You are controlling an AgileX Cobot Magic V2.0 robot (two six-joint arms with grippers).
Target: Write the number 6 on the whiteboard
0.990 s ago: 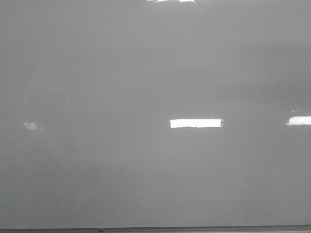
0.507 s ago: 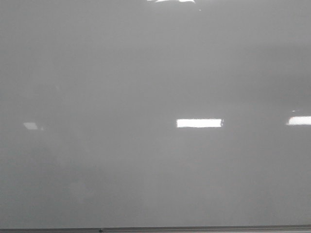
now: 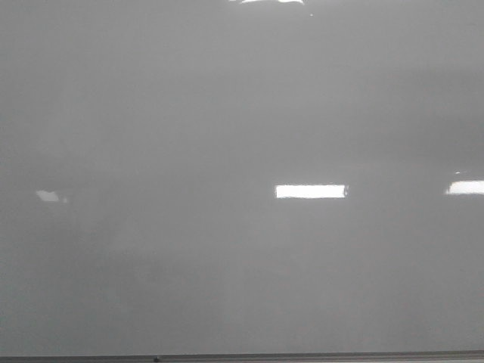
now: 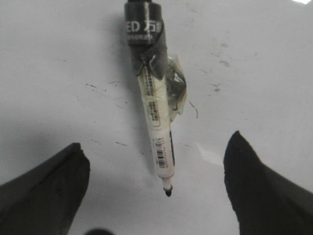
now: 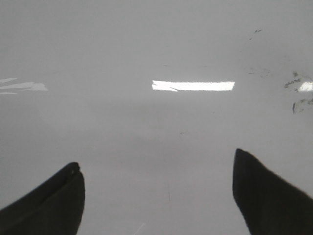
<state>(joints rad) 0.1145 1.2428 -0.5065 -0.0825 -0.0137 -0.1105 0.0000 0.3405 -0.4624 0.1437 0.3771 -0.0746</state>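
The whiteboard (image 3: 242, 113) fills the front view, glossy pale grey, with a thin dark frame edge (image 3: 302, 356) along the bottom. No number 6 shows on it in any view. In the left wrist view a white uncapped marker (image 4: 156, 117), wrapped in black and clear tape, lies against the board (image 4: 58, 73) with its black tip (image 4: 168, 192) pointing at my wrist. My left gripper (image 4: 155, 142) is open, its fingers wide apart on either side of the marker and not touching it. My right gripper (image 5: 155, 156) is open and empty over bare board (image 5: 146, 127). Neither gripper shows in the front view.
Bright rectangular light reflections (image 3: 311, 191) lie on the board. Faint black smudges and short strokes (image 4: 193, 108) sit around the marker, and some more smudges (image 5: 297, 93) lie off to one side in the right wrist view.
Only the reflections on the board have shifted slightly in the front view. Nothing else has visibly moved.
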